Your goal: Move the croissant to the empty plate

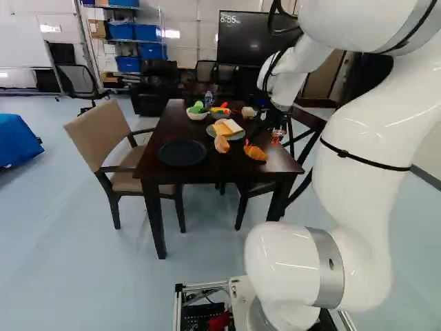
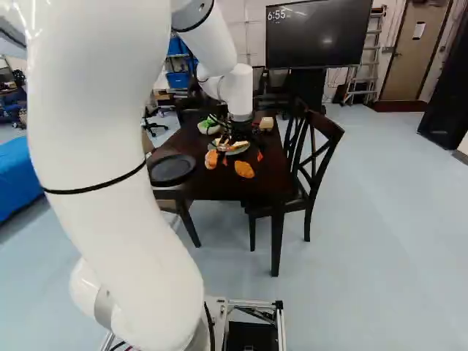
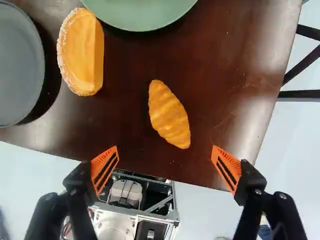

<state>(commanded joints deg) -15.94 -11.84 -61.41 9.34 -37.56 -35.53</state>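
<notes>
My gripper (image 2: pixel 242 155) hangs over the table beside the croissant in the right base view. In the wrist view the gripper (image 3: pixel 165 167) stands wide open, nothing between its pads. The orange-brown croissant (image 3: pixel 169 115) lies on the dark table just ahead of the fingers, roughly centred between them and touching neither; in the left base view the croissant (image 1: pixel 255 153) is close to the table's near edge. A dark round plate (image 1: pixel 182 152), empty, sits at the table's left; the wrist view shows part of this plate (image 3: pixel 20 65).
An orange bread piece (image 3: pixel 81 52) lies between the dark plate and the croissant. Behind are a green plate (image 3: pixel 140 14) carrying food, bowls of food (image 1: pixel 198 114) and a bottle (image 1: pixel 209 99). Chairs flank the table: tan (image 1: pixel 104 126) on the left, black (image 2: pixel 320 152) on the right.
</notes>
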